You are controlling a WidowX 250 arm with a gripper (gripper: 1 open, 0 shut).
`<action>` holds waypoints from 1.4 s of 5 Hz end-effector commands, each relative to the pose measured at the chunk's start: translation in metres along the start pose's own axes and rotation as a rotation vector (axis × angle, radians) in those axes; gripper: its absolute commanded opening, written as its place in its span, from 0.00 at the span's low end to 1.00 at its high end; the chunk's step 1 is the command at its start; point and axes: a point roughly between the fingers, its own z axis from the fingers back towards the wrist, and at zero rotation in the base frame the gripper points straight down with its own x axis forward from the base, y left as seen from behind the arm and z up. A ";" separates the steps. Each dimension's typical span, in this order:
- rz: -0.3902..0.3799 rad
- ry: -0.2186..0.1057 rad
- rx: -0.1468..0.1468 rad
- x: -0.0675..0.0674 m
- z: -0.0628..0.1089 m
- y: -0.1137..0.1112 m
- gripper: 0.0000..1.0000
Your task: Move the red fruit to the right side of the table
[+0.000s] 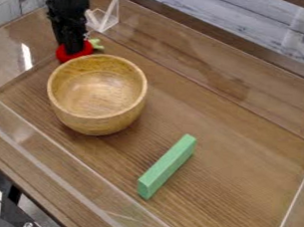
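The red fruit [74, 51] lies on the brown table [229, 107] at the far left, just behind the wooden bowl. My black gripper [70, 41] points straight down onto it. The fingers reach down around the fruit's upper half and are shut on it. Only the lower red part and a bit of green leaf show beneath them. The fruit still rests on the tabletop.
A round wooden bowl [94, 121] stands right in front of the fruit. A green rectangular block [167, 166] lies slantwise toward the front right. Low clear acrylic walls [56, 165] edge the table. Bare wood stretches across the right half.
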 end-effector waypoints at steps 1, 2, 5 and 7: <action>-0.011 -0.028 -0.012 0.015 0.003 0.003 0.00; -0.023 -0.032 -0.040 0.024 0.001 0.003 0.00; -0.008 -0.036 -0.088 0.030 -0.009 0.003 0.00; -0.074 -0.080 -0.076 0.036 0.014 0.002 0.00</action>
